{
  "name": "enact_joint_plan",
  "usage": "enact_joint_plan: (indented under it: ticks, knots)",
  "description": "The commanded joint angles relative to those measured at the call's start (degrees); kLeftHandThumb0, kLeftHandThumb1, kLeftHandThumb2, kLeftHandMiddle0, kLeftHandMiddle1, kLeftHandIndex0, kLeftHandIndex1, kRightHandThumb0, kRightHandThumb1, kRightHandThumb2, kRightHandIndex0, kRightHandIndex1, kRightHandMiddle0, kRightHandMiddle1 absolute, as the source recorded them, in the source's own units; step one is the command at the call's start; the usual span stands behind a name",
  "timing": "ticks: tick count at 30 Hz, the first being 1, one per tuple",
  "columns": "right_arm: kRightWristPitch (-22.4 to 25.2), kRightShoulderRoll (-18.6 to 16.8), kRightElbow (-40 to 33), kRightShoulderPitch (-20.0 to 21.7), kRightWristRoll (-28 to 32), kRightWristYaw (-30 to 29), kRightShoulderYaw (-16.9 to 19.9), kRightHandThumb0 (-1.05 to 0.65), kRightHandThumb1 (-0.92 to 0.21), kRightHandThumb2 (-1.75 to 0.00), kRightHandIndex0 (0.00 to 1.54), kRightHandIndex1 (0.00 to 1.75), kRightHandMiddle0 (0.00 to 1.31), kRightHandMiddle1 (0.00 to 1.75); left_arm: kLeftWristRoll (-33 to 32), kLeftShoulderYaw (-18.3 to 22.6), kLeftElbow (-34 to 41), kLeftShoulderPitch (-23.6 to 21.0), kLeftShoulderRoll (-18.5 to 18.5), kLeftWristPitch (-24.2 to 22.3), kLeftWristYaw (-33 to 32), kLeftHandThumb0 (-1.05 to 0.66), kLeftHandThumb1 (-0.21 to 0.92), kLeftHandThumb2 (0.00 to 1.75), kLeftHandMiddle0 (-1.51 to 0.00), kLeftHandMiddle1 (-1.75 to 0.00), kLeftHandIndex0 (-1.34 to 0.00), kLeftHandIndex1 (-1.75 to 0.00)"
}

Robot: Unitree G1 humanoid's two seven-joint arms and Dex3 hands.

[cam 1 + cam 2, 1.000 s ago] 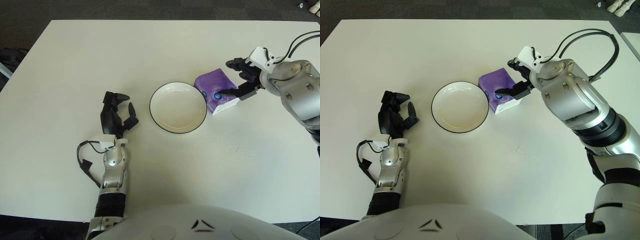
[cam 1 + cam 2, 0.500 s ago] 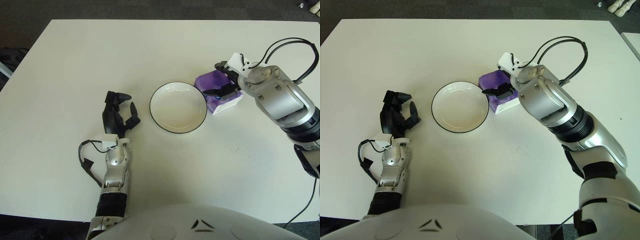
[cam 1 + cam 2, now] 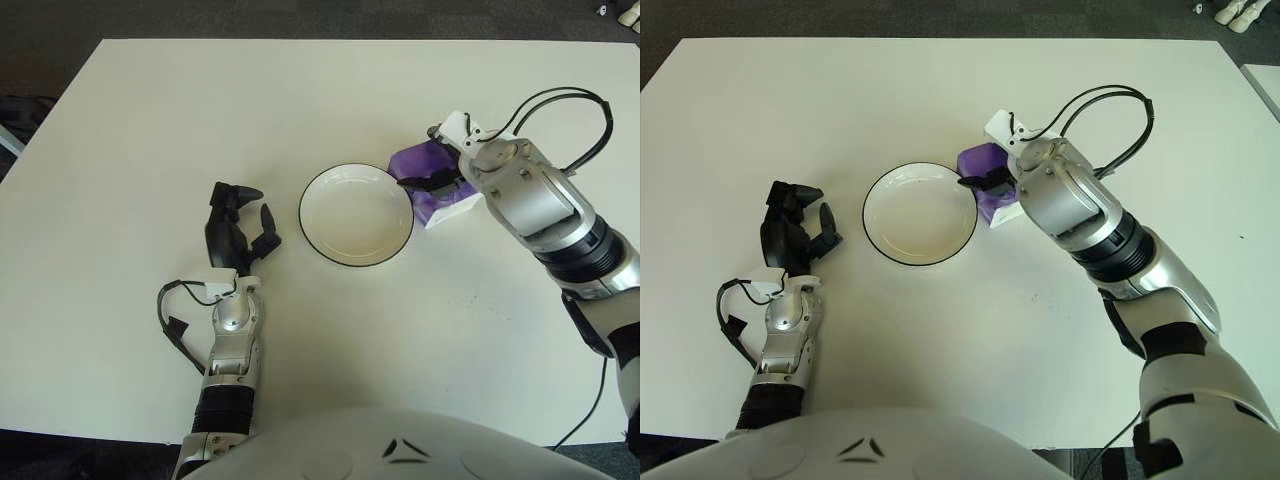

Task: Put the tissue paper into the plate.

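White table (image 3: 140, 120), seen from above. Near its centre, a white plate (image 3: 355, 214) with a thin dark rim, empty inside. Just beside the plate's rim at about 2 o'clock, touching or nearly touching it, a purple tissue paper pack (image 3: 418, 170) with a white lower edge, lying flat on the table and not in the plate. No readable writing on the pack; any label hidden under the hand.

Right hand (image 3: 432, 181) laid over the pack from the 3 o'clock side, dark fingers (image 3: 980, 181) reaching across the purple top toward the plate's rim. Contact with the pack plain enough, but cannot tell whether the fingers truly close around it or only press on top. Silver forearm running off toward 4 o'clock, a black cable looping above the wrist.

Left hand (image 3: 236, 227) at 9 o'clock of the plate, well apart from it, dark fingers loosely curled, holding nothing. Its silver forearm leading down toward 6 o'clock.
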State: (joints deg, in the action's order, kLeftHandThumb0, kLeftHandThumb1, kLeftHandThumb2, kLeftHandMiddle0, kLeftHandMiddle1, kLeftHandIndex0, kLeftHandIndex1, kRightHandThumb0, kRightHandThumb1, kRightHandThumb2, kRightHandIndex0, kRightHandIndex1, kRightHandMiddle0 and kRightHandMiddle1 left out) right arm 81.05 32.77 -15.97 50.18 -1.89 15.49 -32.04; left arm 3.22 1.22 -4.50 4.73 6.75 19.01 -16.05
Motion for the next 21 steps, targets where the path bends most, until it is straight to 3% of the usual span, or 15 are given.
enact_joint_plan:
  ticks: [1,10,21]
  knots:
    - [-2.3,-1.6,2.4,-1.0,-1.2,-0.8,-0.8,-0.80,-0.50,-0.58,0.00,0.00,0.00,0.00,0.2,-0.8,-4.3,4.7,2.5,-1.9,-0.6,-0.43,0.47,1.13,-0.63,-1.45,-0.49,-1.75]
    - [-3.5,-3.6,4.6,-0.9,-2.8,-0.9,-1.6,-0.84,-0.51,-0.58,0.00,0.00,0.00,0.00,-0.3,-1.0,-5.1,4.8,2.3,-0.4,-0.3,-0.43,0.47,1.13,-0.63,-1.48,-0.49,-1.75]
    - [-1.7,-3.5,3.8,-1.3,-3.4,0.7,-3.7,-0.89,-0.58,-0.52,0.00,0.00,0.00,0.00,0.2,-1.0,-3.8,5.8,2.7,-1.9,-2.1,-0.43,0.48,1.12,-0.63,-1.48,-0.48,-1.75]
